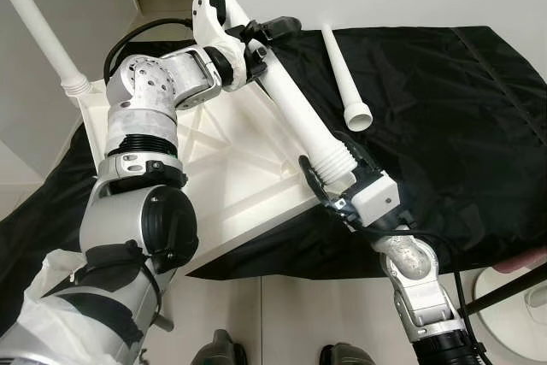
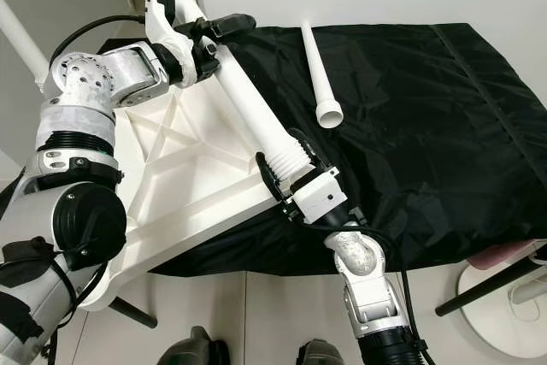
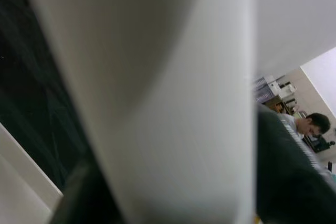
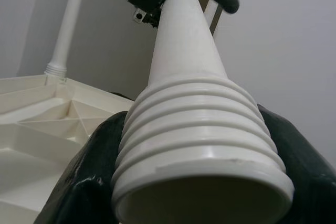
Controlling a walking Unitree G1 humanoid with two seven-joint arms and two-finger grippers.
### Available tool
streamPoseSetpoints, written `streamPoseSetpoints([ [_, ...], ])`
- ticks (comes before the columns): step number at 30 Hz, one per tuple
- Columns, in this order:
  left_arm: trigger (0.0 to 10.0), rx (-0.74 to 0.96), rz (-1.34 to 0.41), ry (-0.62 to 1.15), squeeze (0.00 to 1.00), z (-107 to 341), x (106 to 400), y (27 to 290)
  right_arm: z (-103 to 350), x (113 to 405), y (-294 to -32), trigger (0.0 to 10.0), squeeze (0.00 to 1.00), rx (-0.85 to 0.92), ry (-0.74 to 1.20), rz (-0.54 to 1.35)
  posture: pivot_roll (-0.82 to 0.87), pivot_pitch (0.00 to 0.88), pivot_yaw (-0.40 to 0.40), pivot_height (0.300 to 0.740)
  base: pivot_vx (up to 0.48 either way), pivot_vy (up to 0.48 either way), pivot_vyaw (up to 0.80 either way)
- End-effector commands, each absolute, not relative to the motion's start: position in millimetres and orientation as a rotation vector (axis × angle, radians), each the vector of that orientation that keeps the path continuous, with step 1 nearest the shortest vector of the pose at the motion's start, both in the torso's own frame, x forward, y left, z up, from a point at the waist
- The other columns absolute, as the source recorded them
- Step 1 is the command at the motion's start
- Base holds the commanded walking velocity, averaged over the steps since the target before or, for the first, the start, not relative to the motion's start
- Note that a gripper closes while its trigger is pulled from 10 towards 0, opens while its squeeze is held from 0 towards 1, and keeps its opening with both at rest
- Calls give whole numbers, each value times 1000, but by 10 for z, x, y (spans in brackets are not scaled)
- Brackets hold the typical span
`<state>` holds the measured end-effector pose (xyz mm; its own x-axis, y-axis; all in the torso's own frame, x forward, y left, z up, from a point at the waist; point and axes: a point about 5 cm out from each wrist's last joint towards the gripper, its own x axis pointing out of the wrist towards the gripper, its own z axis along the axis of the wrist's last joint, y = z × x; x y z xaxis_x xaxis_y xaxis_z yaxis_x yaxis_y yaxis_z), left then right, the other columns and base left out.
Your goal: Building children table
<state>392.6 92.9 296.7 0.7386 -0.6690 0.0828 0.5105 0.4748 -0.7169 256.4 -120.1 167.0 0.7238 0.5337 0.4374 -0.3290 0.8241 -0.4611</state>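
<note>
The white table top lies upside down on a black cloth, its ribbed underside facing up. One white leg stands fixed in the far left corner. Both grippers hold a second white leg slanting above the near right corner. My left gripper is shut on its upper shaft. My right gripper is shut on its ribbed, flared lower end, with black fingers on either side. A third leg lies loose on the cloth behind.
A white round base with a black rod stands on the floor at the near right. My feet are at the table's near edge. A pale wall runs behind the cloth. A person shows far off in the left wrist view.
</note>
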Motion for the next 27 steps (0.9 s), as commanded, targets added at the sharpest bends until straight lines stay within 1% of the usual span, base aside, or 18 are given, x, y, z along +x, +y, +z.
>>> streamPoseSetpoints([
  [1, 0, -792, -769, 167, 0, 3120, 3930, 930, 1575, 2595, -1182, 10000, 0, -358, -538, 483, -80, 0, 114, 740, 0, 0, 0],
  [5, 0, -804, -765, 168, 0, 3117, 3939, 940, 1566, 2605, -1187, 10000, 0, -321, -525, 476, -77, 0, 110, 740, 0, 0, 0],
  [6, 0, -810, -762, 170, 0, 3113, 3944, 946, 1560, 2607, -1186, 10000, 1000, -279, -515, 474, -77, 0, 110, 740, 0, 0, 0],
  [7, 0, -814, -760, 171, 0, 3110, 3948, 950, 1557, 2607, -1185, 10000, 1000, -251, -509, 474, -77, 0, 110, 740, 0, 0, 0],
  [12, 0, -830, -740, 178, 0, 3096, 3959, 967, 1556, 2593, -1190, 10000, 1000, -223, -509, 455, -75, 0, 100, 740, 0, 0, 0],
  [16, 0, -811, -721, 160, 0, 3102, 3978, 1007, 1550, 2592, -1205, 10000, 1000, -197, -499, 437, -76, 0, 97, 740, 0, 0, 0],
  [17, 4157, -805, -706, 160, 0, 3100, 3990, 1028, 1546, 2593, -1216, 10000, 1000, -196, -496, 427, -79, 0, 93, 740, 0, 0, 0],
  [18, 4157, -805, -706, 160, 0, 3100, 3990, 1028, 1546, 2593, -1216, 10000, 1000, -196, -496, 427, -79, 0, 93, 740, 0, 0, 0],
  [19, 10000, -793, -691, 137, 0, 3118, 4000, 1067, 1537, 2598, -1236, 10000, 1000, -189, -480, 411, -80, 0, 88, 740, 0, 0, 0],
  [20, 10000, -793, -691, 137, 0, 3118, 4000, 1067, 1537, 2598, -1236, 10000, 1000, -189, -480, 411, -80, 0, 88, 740, 0, 0, 0],
  [21, 10000, -752, -664, 98, 0, 3143, 4011, 1118, 1523, 2604, -1254, 10000, 482, -176, -452, 398, -81, 0, 82, 740, 0, 0, 0],
  [22, 10000, -726, -646, 69, 0, 3165, 4017, 1154, 1511, 2611, -1278, 10000, 0, -169, -427, 383, -79, 0, 77, 740, 0, 0, 0],
  [23, 10000, -726, -646, 69, 0, 3165, 4017, 1154, 1511, 2611, -1278, 10000, 0, -169, -427, 383, -79, 0, 77, 740, 0, 0, 0],
  [26, 10000, -618, -571, -45, 0, 3255, 4019, 1253, 1450, 2665, -1357, 10000, 0, -175, -320, 347, -77, 0, 60, 740, 0, 0, 0],
  [27, 10000, -618, -571, -45, 0, 3255, 4019, 1253, 1450, 2665, -1357, 10000, 0, -175, -320, 347, -77, 0, 60, 740, 0, 0, 0],
])
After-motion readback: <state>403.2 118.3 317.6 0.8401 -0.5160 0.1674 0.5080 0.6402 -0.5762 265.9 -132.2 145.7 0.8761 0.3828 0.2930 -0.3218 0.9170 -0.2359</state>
